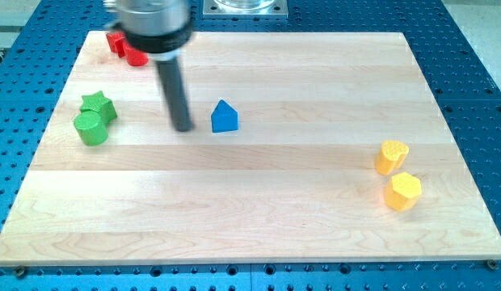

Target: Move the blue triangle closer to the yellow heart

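My tip (184,128), a bare rod with no pincer, sits just left of blue triangle (225,117), apparently lined up to push it right toward yellow heart (391,156).

No text, label, brand, number or sign is showing legibly anywhere in this camera view.

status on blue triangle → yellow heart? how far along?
Done: my tip stands just to the view's left of the blue triangle, a small gap between them. In hand: lined up to push toward the view's right. Left: nearly all the travel; the yellow heart sits far to the view's right, above the yellow hexagon.
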You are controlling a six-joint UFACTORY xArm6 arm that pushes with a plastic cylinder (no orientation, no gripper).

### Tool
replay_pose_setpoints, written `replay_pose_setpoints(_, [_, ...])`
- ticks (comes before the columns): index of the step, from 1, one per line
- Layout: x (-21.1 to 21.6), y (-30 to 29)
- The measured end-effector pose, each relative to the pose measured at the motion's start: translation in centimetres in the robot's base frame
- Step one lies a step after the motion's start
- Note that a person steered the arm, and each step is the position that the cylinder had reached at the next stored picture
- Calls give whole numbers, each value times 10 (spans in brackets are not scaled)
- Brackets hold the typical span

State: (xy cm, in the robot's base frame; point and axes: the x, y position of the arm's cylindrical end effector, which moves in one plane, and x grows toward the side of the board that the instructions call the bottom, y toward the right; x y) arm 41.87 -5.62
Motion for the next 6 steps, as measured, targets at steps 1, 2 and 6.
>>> replay_pose_setpoints(1, [0,132])
replay_pose_setpoints(2, [-2,143])
replay_pose_setpoints(6, [-30,255])
